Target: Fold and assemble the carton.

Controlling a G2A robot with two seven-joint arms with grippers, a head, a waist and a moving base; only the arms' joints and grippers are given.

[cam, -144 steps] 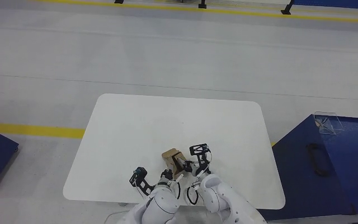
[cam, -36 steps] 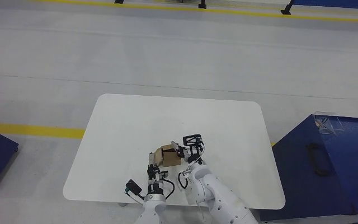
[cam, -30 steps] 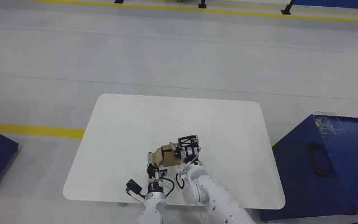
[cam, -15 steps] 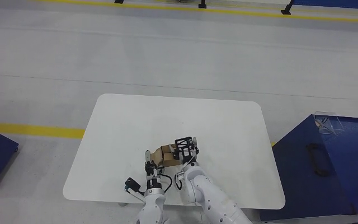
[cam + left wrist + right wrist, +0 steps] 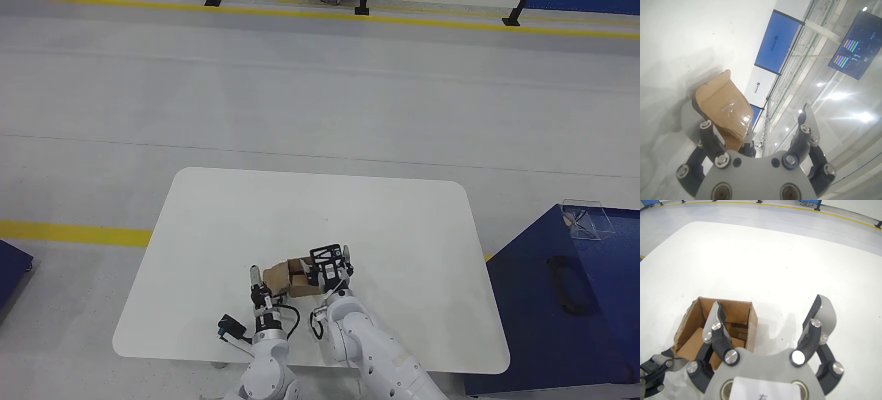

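The small brown corrugated-cardboard carton stands open-topped near the robot's edge of the white, round-cornered table, and nothing has hold of it. That is what worries me. The right claw is spread wide astride one side wall, with one finger down inside the box and the other outside it, above bare table. The left claw is also spread, with one finger at the box's left corner on the robot's side. If either arm pushes before the other braces, I'd expect such a light box to slide or tip rather than fold. The loose flaps lying in the bottom look easy for the inner finger to snag, which could drag the whole carton up as the finger lifts. One rim already looks ragged, so a hard pinch there might crease or tear the wall instead of bending it at a score line.
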